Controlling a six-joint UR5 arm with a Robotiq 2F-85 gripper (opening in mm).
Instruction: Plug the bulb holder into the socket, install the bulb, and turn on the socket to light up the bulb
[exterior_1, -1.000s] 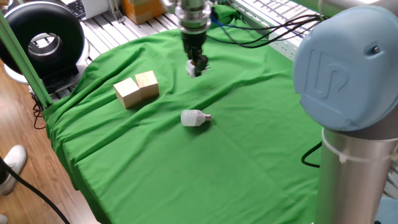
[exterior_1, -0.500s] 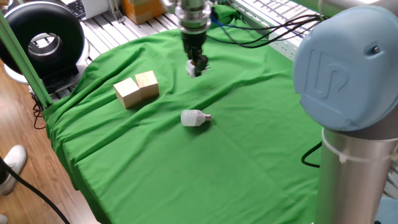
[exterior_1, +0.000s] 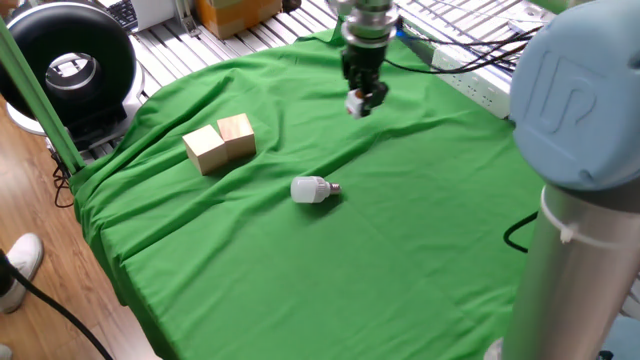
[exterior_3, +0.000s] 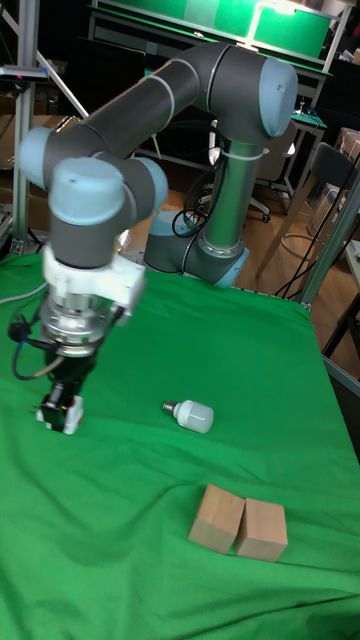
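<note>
Small white bulb holder (exterior_1: 356, 103) in gripper (exterior_1: 364, 100)

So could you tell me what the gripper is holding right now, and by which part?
The gripper holds the small white cube-like bulb holder, pinched by its sides above the green cloth.
</note>
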